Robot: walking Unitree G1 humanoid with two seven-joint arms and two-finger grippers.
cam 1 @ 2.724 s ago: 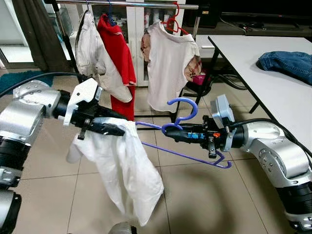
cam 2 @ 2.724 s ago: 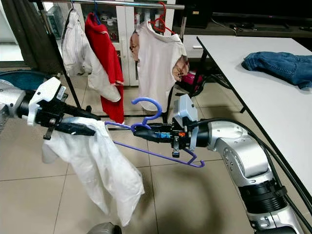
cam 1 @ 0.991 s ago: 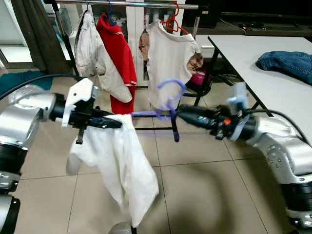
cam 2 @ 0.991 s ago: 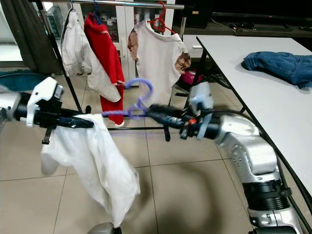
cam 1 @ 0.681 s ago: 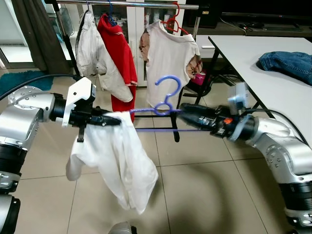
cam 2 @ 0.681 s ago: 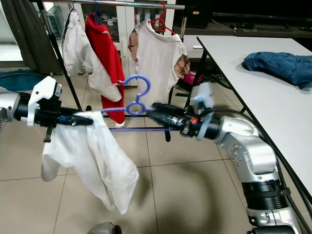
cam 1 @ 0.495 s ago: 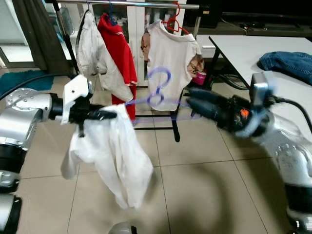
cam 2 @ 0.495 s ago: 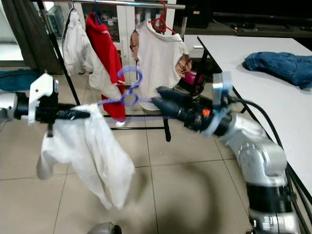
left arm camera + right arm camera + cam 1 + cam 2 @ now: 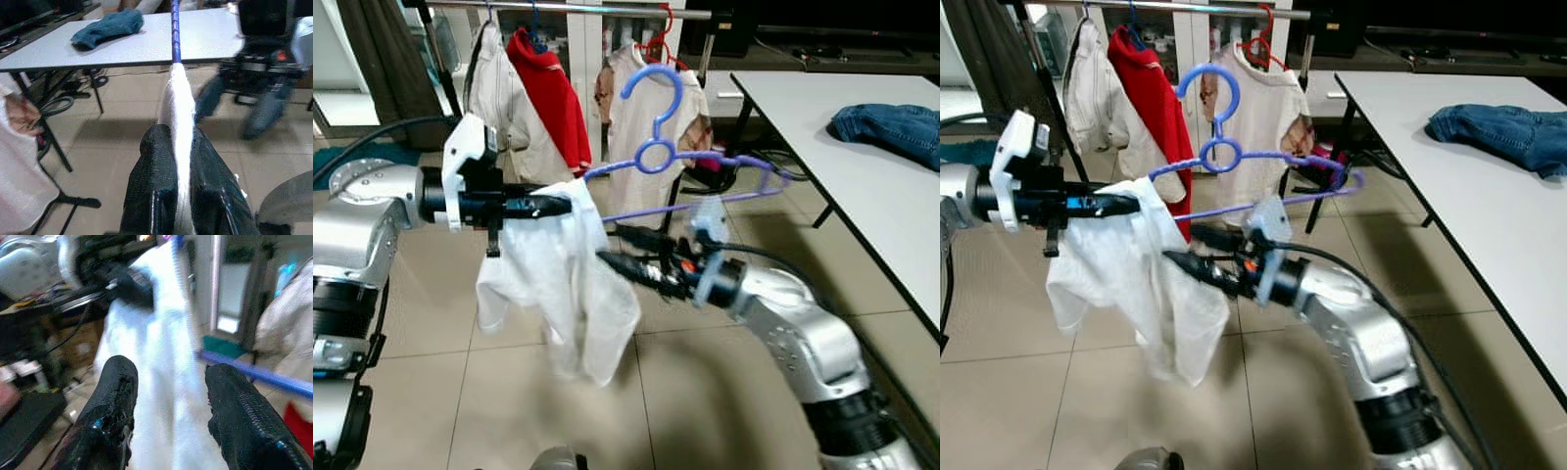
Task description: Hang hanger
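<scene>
Hanger (image 9: pixel 677 162), blue, upright, hook up, one end draped in white shirt (image 9: pixel 560 284) pinched by closed left fingers (image 9: pixel 543 205); right fingers (image 9: pixel 625 253) below it, spread, empty. Left wrist: fingers (image 9: pixel 152 196) clamped on shirt (image 9: pixel 178 127), hanger bar (image 9: pixel 175 29) running on ahead, worktop (image 9: pixel 122 46) beyond. Right wrist: fingers (image 9: pixel 116 396) apart, shirt (image 9: pixel 159 357) just ahead between them.

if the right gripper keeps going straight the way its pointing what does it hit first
Most likely the white garment. The right gripper, fingers open, points toward the cloth hanging from the purple hanger, which the left gripper pinches. In the right wrist view the cloth sits directly ahead between the fingers, though depth is unclear.
</scene>
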